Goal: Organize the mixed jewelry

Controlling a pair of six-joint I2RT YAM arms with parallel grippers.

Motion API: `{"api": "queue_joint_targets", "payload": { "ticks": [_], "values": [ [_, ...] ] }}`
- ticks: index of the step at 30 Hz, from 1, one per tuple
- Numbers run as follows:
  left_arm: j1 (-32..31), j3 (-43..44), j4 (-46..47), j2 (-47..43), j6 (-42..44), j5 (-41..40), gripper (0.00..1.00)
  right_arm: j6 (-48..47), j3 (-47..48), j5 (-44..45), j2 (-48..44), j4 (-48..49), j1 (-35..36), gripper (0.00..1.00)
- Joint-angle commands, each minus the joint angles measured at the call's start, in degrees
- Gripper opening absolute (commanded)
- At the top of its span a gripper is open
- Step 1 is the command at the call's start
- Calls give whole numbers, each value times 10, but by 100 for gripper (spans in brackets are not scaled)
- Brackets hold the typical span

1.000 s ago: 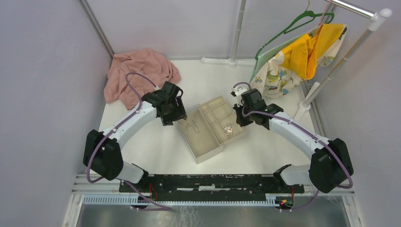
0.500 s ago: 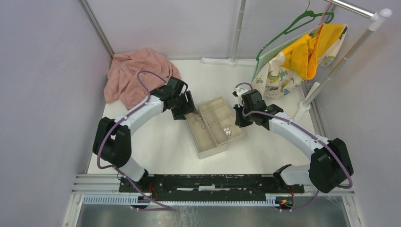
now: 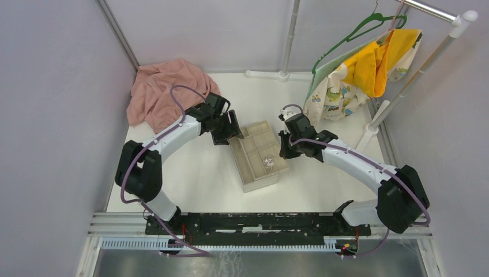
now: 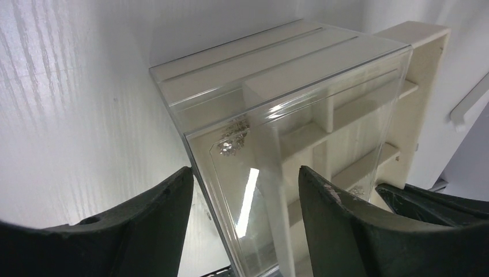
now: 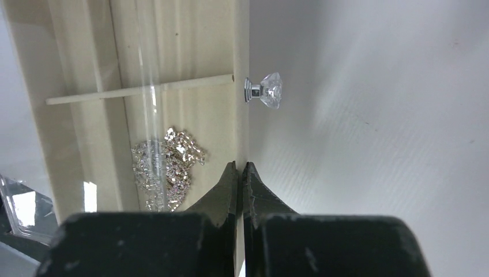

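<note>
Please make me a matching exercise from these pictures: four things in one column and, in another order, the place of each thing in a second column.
Things
1. cloth
2. hanger
3. jewelry
4. knob

Places
a. on the outer wall of the tray
b. far left corner of the table
c. in a tray compartment
d. on the rail, far right

Pairs: 1-b, 2-d, 3-c, 4-a

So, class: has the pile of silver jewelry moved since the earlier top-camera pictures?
Yes. The jewelry pile has shifted slightly left with its beige tray, away from the white rack foot on the right.
</note>
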Motion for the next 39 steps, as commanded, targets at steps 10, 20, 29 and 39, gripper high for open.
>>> {"api": "queue_joint_targets", "payload": {
  "ticks": [10,20,29,39],
  "values": [
    [-8,77,12,36,37,18,72,73,39,-6,22,83,52,25],
    [28,124,-69,-5,81,-41,73,16,41,75,-20,19,-17,48],
    [71,-23,-91,-82,84,-79,73,15,-30,-16,-9,74,-20,0],
    [23,-64,-20,-43,70,-59,73,34,-10,-127,29,161,34,0]
  ]
}}
